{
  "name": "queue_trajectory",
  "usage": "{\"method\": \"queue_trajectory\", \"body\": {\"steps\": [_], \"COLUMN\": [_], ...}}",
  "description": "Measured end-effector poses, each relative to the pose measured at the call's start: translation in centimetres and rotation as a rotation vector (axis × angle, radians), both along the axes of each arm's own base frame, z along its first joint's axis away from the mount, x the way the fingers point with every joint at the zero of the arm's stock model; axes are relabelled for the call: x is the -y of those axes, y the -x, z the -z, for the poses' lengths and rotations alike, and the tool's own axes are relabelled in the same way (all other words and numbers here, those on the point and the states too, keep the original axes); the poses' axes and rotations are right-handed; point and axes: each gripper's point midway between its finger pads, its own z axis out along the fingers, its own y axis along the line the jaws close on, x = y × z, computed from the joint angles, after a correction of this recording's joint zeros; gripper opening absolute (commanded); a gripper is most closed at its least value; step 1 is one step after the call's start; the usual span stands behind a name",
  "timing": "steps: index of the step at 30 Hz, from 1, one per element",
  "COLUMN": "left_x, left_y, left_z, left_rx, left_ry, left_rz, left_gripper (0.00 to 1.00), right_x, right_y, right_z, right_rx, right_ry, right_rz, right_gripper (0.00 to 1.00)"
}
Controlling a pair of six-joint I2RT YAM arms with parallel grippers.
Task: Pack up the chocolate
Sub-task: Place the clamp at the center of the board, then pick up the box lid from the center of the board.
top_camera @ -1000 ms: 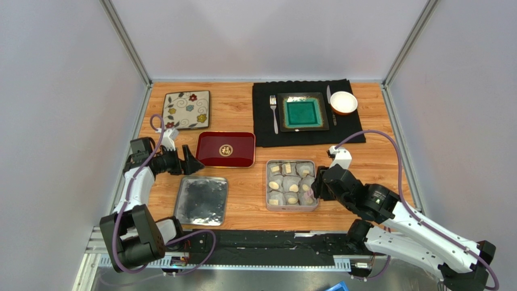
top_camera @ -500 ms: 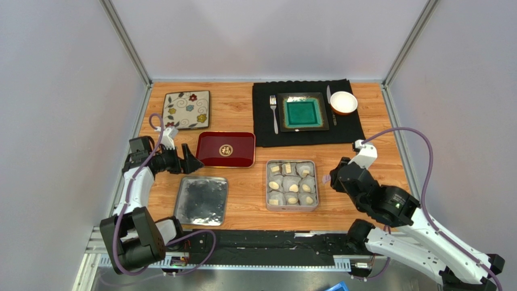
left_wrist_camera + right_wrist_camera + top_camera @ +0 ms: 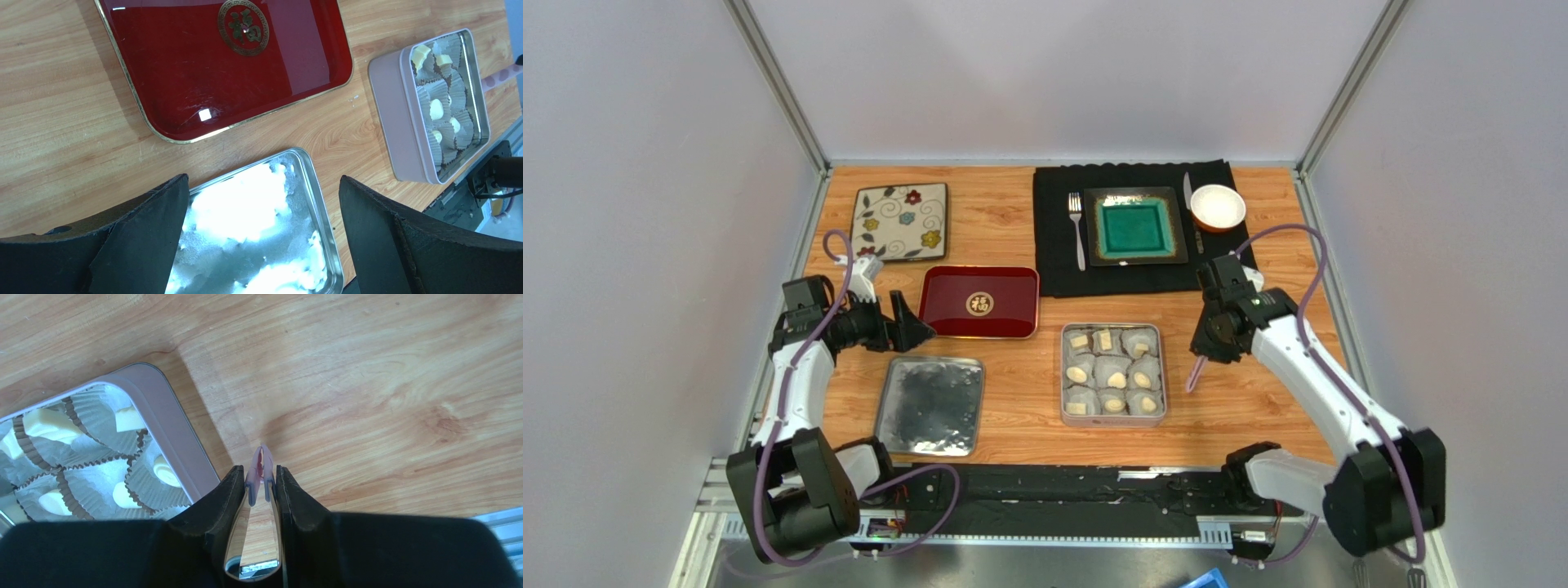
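The right tool [image 3: 261, 478] is clamped on the tongs [image 3: 258, 536], with their tips pressed together over the surface [image 3: 380, 386], just beside the tin [image 3: 184, 447]. The chocolate [image 3: 46, 424] sits in paper cups [image 3: 92, 404] inside the tin. I think a careless swing could knock the tin's wall or twist the tongs in the grip. The left tool [image 3: 263, 184], jaws wide apart, hangs over the silver lid [image 3: 245, 208]. The red tray [image 3: 184, 61] lies behind and does not block.

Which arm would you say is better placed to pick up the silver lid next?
Left, probably: the left gripper hangs open near the lid, while the right gripper is shut on tongs beyond the tin.
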Motion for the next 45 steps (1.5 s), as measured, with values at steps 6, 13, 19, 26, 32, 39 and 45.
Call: {"method": "queue_trajectory", "body": {"steps": [6, 13, 19, 26, 32, 39, 45], "left_x": [0.1, 0.4, 0.9, 0.4, 0.0, -0.1, -0.7], "left_y": [0.2, 0.9, 2.3, 2.7, 2.7, 3.5, 2.6], "left_z": [-0.3, 0.0, 0.1, 0.6, 2.0, 5.3, 6.2], "left_rx": [0.017, 0.05, 0.163, 0.316, 0.42, 0.373, 0.286], "left_ry": [-0.007, -0.034, -0.119, -0.263, -0.411, -0.479, -0.436], "left_rz": [0.008, 0.085, 0.31, 0.5, 0.651, 0.812, 0.862], "left_gripper": [0.99, 0.99, 0.99, 0.99, 0.98, 0.84, 0.72], "right_x": [-1.0, -0.2, 0.1, -0.3, -0.8, -2.2, -3.7], "right_y": [-2.5, -4.1, -5.1, -7.3, -8.0, -7.4, -6.7], "right_z": [2.4, 6.0, 6.2, 3.4, -2.5, -10.1, -12.6], "right_rx": [-0.101, -0.201, -0.197, -0.097, 0.104, 0.373, 0.454], "right_ry": [-0.025, -0.034, -0.042, -0.058, -0.112, -0.226, -0.294], "right_rz": [-0.03, 0.009, 0.016, -0.009, -0.036, -0.098, -0.161], "right_gripper": [0.09, 0.46, 0.98, 0.87, 0.71, 0.57, 0.5]}}
